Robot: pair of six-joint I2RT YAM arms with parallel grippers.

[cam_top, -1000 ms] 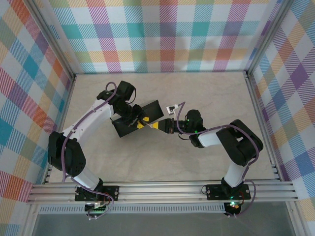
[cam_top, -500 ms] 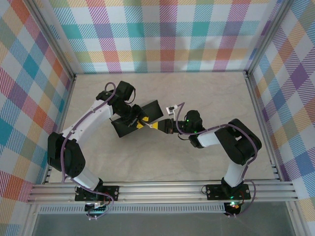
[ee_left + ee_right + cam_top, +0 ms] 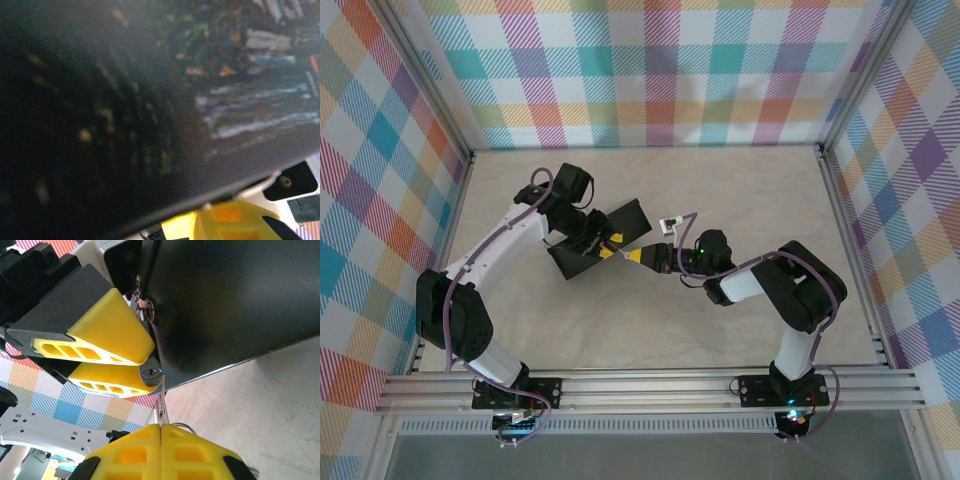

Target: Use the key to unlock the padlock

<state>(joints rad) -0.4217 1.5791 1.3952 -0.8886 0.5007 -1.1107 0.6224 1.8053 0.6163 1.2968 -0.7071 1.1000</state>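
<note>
Right end effector (image 3: 161, 432): fingers fully closed, pinching the key (image 3: 162, 405) by its bow. The blade sticks straight out ahead.

Key tip sits just beside the keyhole, off to one side of it. Not inserted as far as I can tell.

Left end effector (image 3: 149, 365): partly closed. Its yellow fingers (image 3: 107, 335) look clamped on the padlock (image 3: 150, 373) from either side, with the keyhole face turned toward the key.

The padlock hangs at the edge of the dark box (image 3: 230, 300). Its shackle end runs up into the small metal hardware there, but that's too small to read clearly. The box is held up above the surface (image 3: 260, 405).

How to do the step well, my read:
- Small sideways nudge of the right wrist to put the tip on the slot.
- Match blade roll to the slot before pushing.
- Push slow and straight along the blade axis. The key is thin, so a skewed push would likely make it pivot in the pinch.
- Left side holds the padlock rigid, no regrip.
- Turn only once the key is fully seated.

Pose, top view:
- Right arm (image 3: 760, 282): elbow folded out to the right, forearm low and reaching left toward the box.
- Left arm (image 3: 500, 240): stretched up from its base, wrist curled over the box, end effector pointing down at its near-right edge.
- The two end effectors meet nearly tip to tip.
</note>
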